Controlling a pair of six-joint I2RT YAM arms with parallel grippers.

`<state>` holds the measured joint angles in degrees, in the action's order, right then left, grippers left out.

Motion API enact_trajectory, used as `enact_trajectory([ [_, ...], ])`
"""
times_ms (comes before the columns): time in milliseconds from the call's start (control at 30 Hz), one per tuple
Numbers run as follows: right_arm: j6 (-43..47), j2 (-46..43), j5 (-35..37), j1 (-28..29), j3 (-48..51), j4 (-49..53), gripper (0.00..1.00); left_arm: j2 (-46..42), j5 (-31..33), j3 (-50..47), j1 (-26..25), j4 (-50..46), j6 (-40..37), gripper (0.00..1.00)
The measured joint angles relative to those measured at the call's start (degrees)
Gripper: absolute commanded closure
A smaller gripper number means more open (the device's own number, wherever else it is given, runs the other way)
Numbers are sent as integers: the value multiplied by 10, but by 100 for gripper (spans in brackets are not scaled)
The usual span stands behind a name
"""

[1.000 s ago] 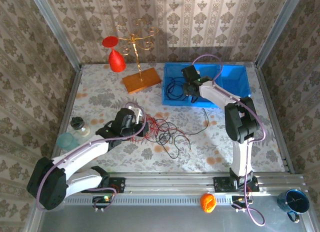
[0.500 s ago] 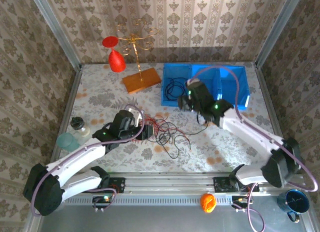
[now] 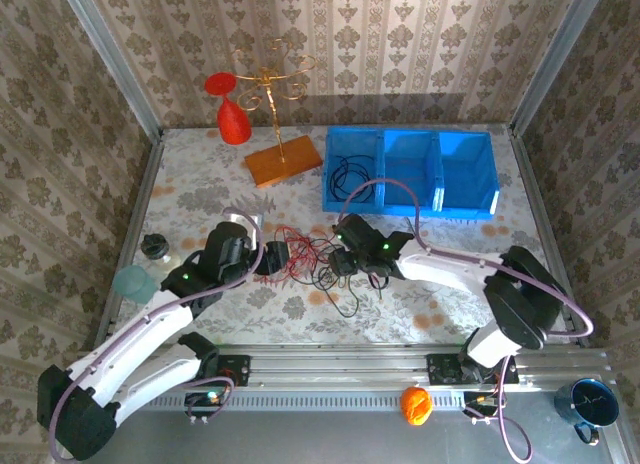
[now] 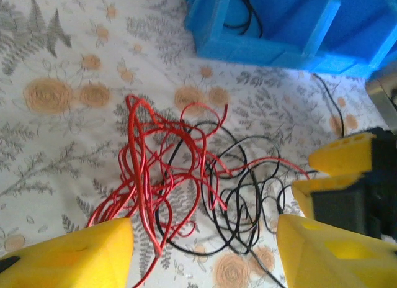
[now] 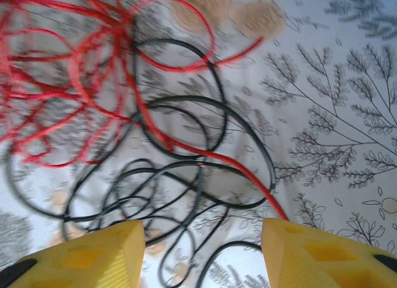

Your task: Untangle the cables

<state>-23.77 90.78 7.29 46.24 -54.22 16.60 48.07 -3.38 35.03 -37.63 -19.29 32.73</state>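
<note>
Cables (image 3: pixel 312 256) lie tangled between left hand (image 3: pixel 272 259) and right hand (image 3: pixel 344 263).

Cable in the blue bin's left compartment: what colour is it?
Black; the cable shows best in the top external view.

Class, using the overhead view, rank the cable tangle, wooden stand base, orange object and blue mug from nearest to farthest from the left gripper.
From the left gripper:
1. cable tangle, just to its right
2. wooden stand base, toward the back wall
3. orange object, on the near ledge, right of centre
4. blue mug, near right corner
</note>
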Motion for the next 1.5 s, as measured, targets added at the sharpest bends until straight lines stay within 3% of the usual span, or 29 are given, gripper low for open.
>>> enact_trajectory([
  [300,39,92,-7,-51,-10,-41,63,91,-37,-5,-73,14,1,39],
  [533,44,85,-30,-50,-6,-70,88,179,9,-8,-88,60,9,45],
  [700,40,24,-35,-47,31,-73,96,223,34,-28,-83,95,17,55],
  [1100,41,-152,-30,-3,50,-59,97,281,47,-52,-80,155,25,80],
  [1300,41,-254,-28,12,50,-53,97,303,48,-61,-76,185,34,98],
  [1500,43,-322,-17,21,48,-37,96,311,45,-64,-76,208,37,100],
])
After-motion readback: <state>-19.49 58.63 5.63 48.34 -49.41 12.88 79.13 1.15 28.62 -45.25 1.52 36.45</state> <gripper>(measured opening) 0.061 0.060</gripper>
